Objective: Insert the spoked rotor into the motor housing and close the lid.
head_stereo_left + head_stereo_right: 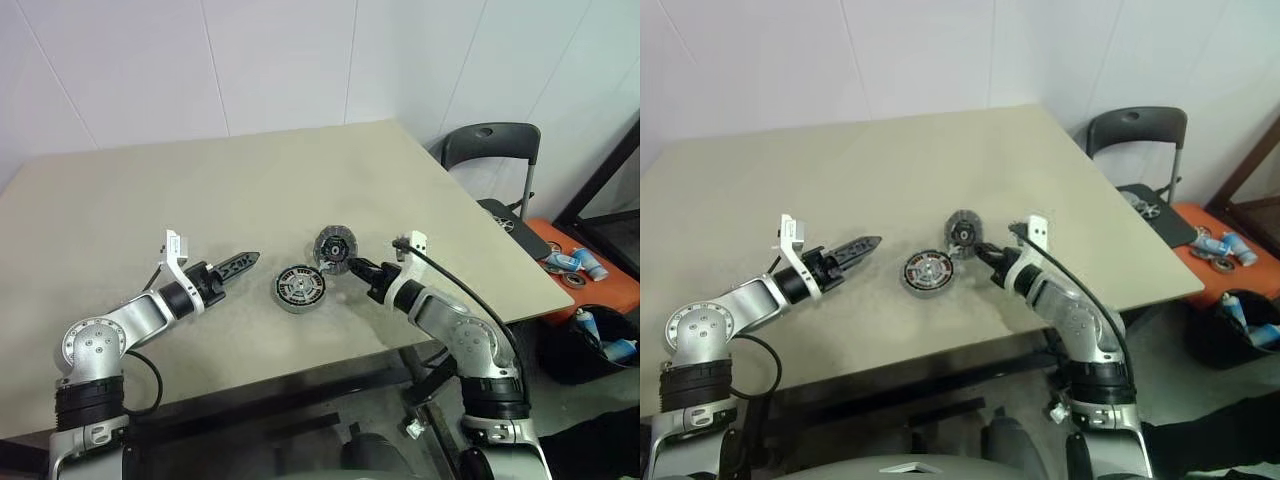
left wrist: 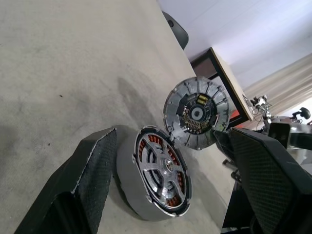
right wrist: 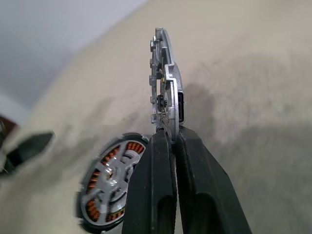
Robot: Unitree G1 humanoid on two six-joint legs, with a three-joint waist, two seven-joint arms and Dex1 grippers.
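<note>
lid [image 1: 336, 246] on edge, pinched by right claw [image 1: 352, 266]; left claw [image 1: 238, 265] open beside motor housing [image 1: 299, 288].

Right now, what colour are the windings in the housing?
Copper-orange, around a silver centre; the housing shows best in the left wrist view.

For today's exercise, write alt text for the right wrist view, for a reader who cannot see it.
The right gripper pinches the lid by its edge, holding it upright above the beige table. Below it lies the motor housing, spoked rotor already seated inside its copper windings.
</note>
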